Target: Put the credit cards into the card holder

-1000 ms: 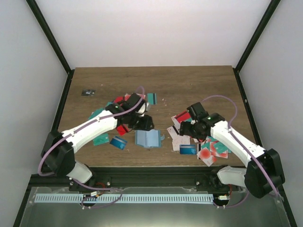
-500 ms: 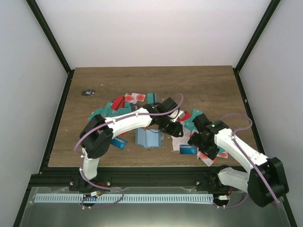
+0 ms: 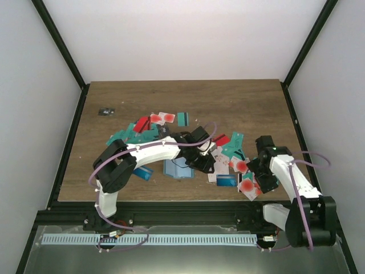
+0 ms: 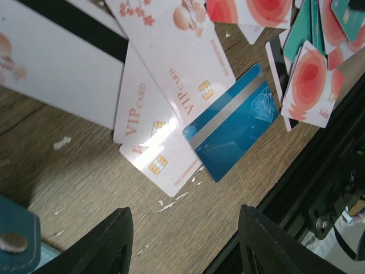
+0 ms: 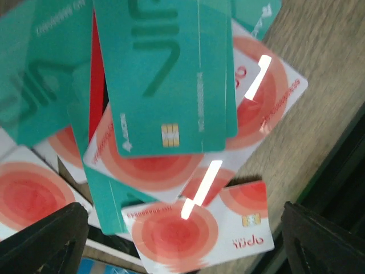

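- My left gripper is spread and empty above the bare wood by the white cards, having swung over from the left pile.
- The card holder lies just beside it.
- My right gripper, spread and empty, has pulled back over the teal card; I'd say nothing is loaded yet.

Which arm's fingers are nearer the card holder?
Left. The left fingers hover just right of the card holder; the right fingers are farther right, above the red-circle cards.
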